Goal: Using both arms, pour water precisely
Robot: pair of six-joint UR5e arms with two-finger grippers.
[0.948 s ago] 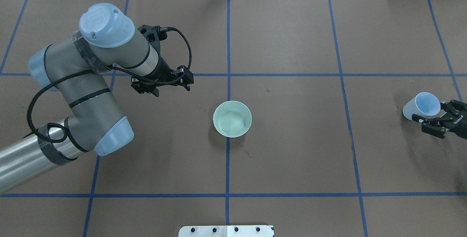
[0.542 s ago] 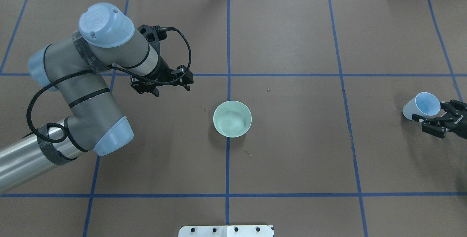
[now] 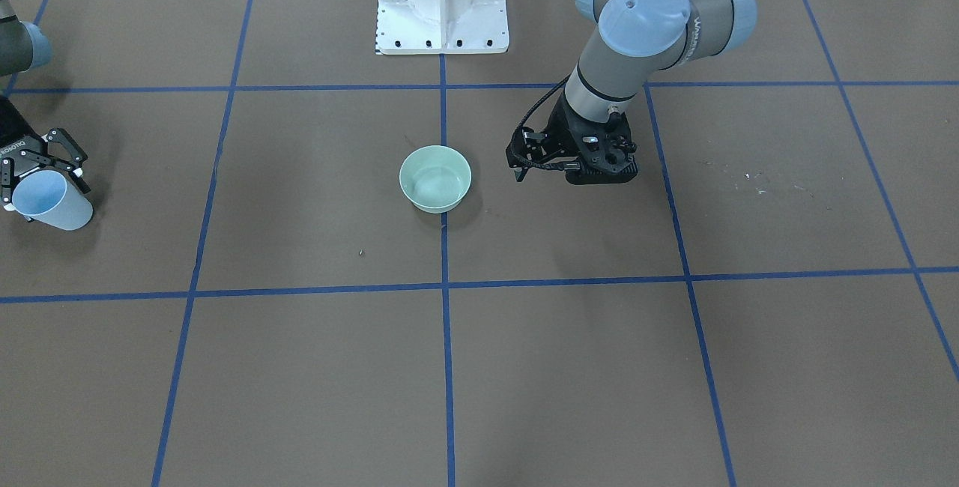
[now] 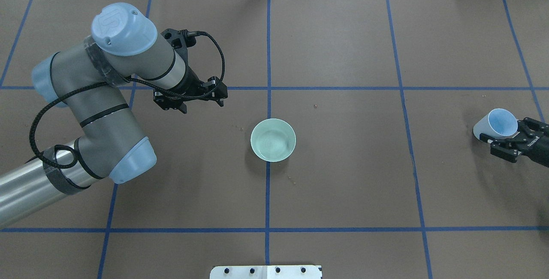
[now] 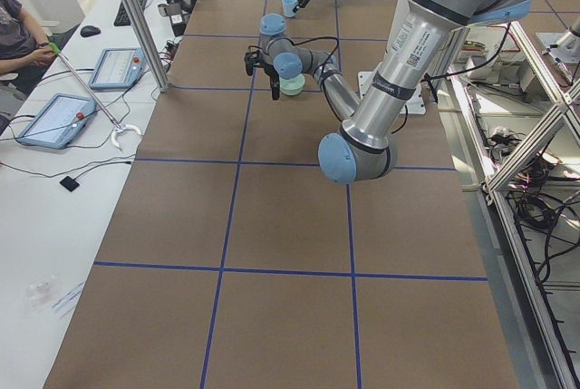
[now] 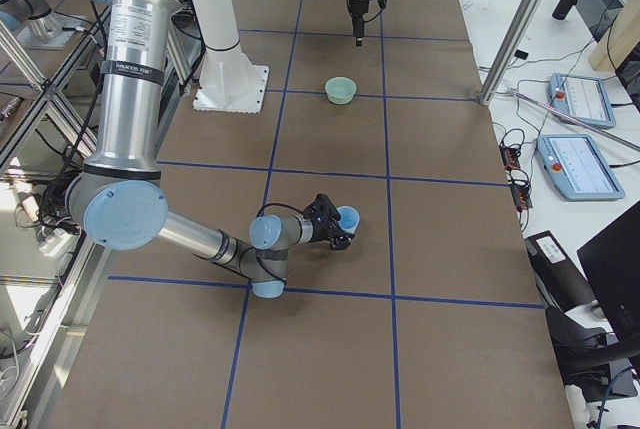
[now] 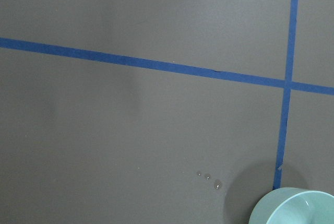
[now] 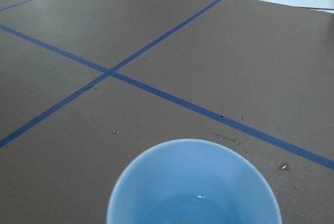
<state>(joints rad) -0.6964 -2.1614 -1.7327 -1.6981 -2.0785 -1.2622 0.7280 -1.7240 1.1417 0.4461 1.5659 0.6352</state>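
Overhead, exterior: the left arm (image 4: pixel 103 111) reaches in from the view's left. Its hand (image 4: pixel 188 98) points down at the brown surface (image 4: pixel 343 184), left of and apart from a pale green bowl (image 4: pixel 273 140) that stands on a blue tape line. This hand stands wide open. At the far right edge the right hand (image 4: pixel 512 139) stands open around a light blue cup (image 4: pixel 497 124), fingers on either side of its lower wall, mouth up.
Front-facing exterior: the bowl sits upright near the middle, in front of the white pedestal (image 3: pixel 442 4). The left hand hangs just to its right in this view, not touching it. The cup is at the left edge, upright, between the right hand's open fingers.
Exterior left: the near arm bends over the bowl's side; the far arm and cup are small at the top.
Exterior right: the near right arm (image 6: pixel 200 237) lies low, the cup at its tip, well apart from the bowl.
Left wrist: bare surface, crossed tape lines, the bowl's rim in the lower right corner and a few droplets (image 7: pixel 217 185) beside it; no fingers show.
Right wrist: the cup's open mouth fills the bottom; the water (image 8: pixel 200 197) shows as a small white glint low inside it.
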